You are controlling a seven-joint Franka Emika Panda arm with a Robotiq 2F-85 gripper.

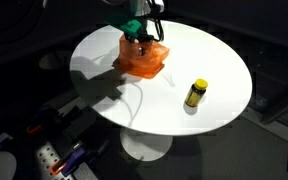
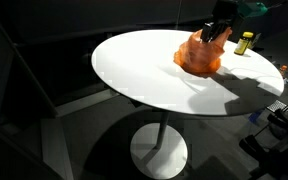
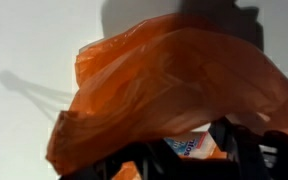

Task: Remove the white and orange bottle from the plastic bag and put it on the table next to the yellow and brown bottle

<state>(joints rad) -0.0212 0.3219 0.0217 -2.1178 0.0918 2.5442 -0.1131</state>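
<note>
An orange plastic bag (image 1: 142, 57) lies on the white round table (image 1: 104, 95); it also shows in the exterior view (image 2: 199, 57) and fills the wrist view (image 3: 174, 80). My gripper (image 1: 139, 37) reaches down into the bag's top, as the exterior view (image 2: 216, 33) also shows. In the wrist view a white and orange bottle (image 3: 194, 146) with blue print sits between my dark fingers (image 3: 189, 162), which are still open and closing around it inside the bag. The yellow and brown bottle (image 1: 195, 94) stands upright on the table apart from the bag, also in the exterior view (image 2: 244, 42).
The table's bare top (image 2: 134, 70) spreads around the bag. The table edge lies close behind the yellow and brown bottle. Dark floor and equipment (image 1: 54, 160) surround the table's pedestal.
</note>
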